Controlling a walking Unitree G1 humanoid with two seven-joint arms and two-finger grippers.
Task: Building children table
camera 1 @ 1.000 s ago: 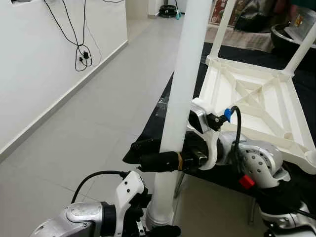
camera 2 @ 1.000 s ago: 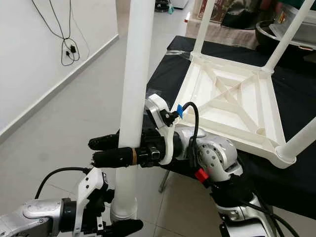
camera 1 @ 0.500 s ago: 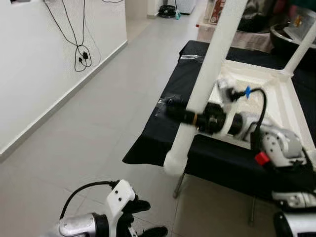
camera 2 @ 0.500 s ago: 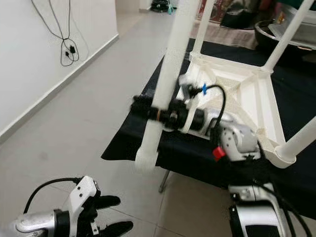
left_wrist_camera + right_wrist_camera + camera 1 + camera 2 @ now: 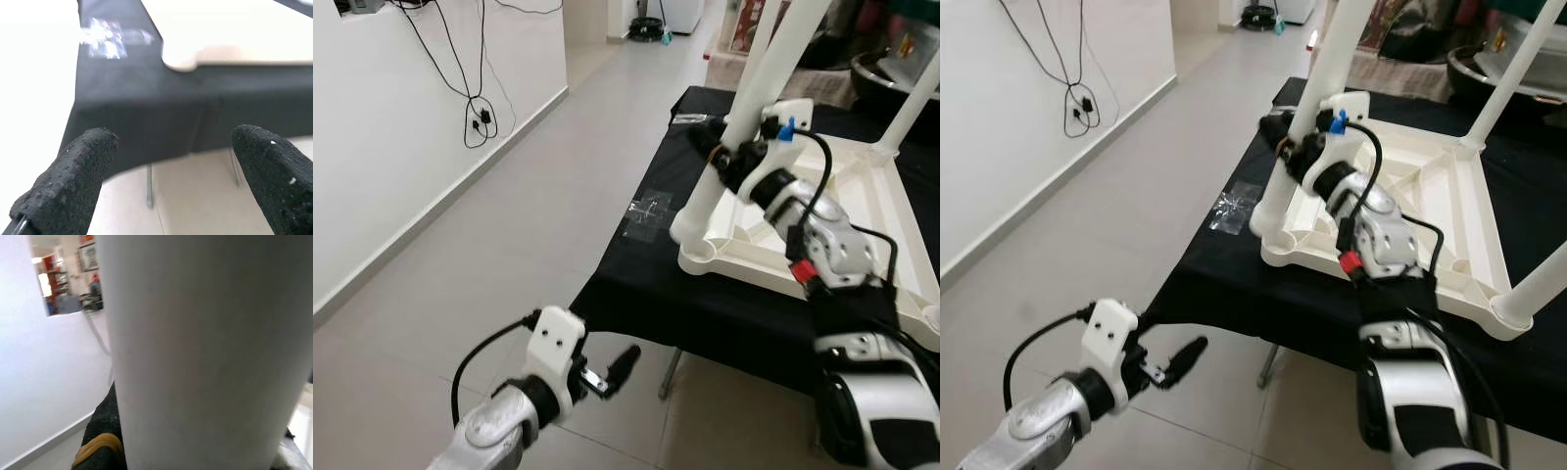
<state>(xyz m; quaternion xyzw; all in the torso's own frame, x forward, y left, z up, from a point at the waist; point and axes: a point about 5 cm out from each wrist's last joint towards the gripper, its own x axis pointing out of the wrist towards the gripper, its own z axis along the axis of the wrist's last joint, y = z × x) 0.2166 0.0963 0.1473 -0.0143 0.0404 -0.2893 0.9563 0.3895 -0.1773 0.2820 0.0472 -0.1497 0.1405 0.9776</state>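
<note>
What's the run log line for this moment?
right gripper: shut on white table leg, foot at tabletop corner | left gripper: open, idle, above table height

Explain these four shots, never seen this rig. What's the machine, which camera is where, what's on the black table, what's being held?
It is a humanoid robot with two silver arms, each ending in a two-fingered black pincer. The two wide pictures come from a stereo camera on its head, looking forward and down. The two close-ups come from cameras on the wrists, looking along the fingers.

On the black table lies a white plastic tabletop, upside down, ribs showing, with legs already standing up from its far corners.

The right pincer is shut on a white table leg, tilted, its lower end at the tabletop's near left corner. The right wrist picture shows that leg up close.

The left pincer is open and holds nothing, above table height before the table's edge.
</note>
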